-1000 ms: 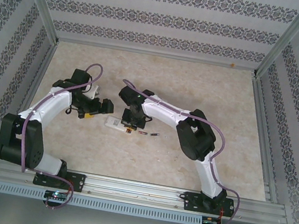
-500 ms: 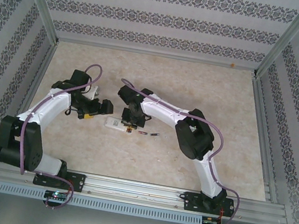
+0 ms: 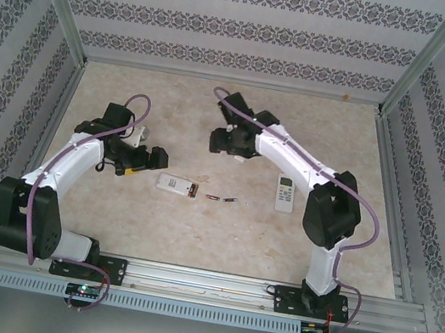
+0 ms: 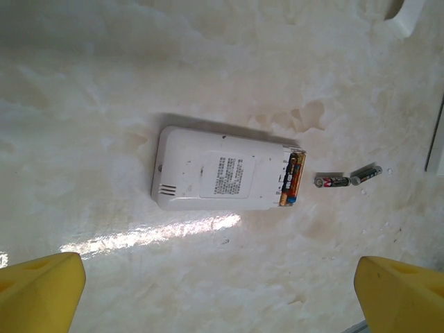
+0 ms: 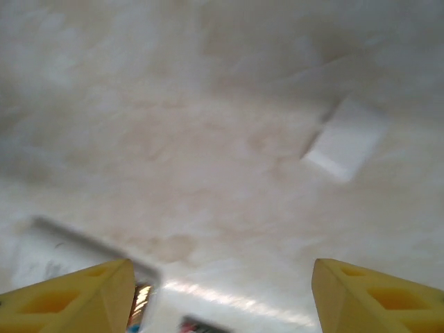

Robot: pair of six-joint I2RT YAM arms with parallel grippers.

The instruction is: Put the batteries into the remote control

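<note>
Withdrawal of right end effector (image 5: 222,267) from remote control (image 4: 222,177) toward far edge of table (image 3: 219,235), now spread wide, holding nothing. Left end effector (image 4: 218,263) wide too, hovering over remote control at table's middle. Seated batteries (image 4: 293,179) in open bay; two loose batteries (image 4: 331,181) just beside that end. Probably half loaded.

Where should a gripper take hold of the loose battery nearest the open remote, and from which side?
Grip the battery across its middle, from straight above, one finger on each long side. It is a slim cylinder lying flat on the table, and its ends are crowded: the remote at one, the second battery near the other.
</note>
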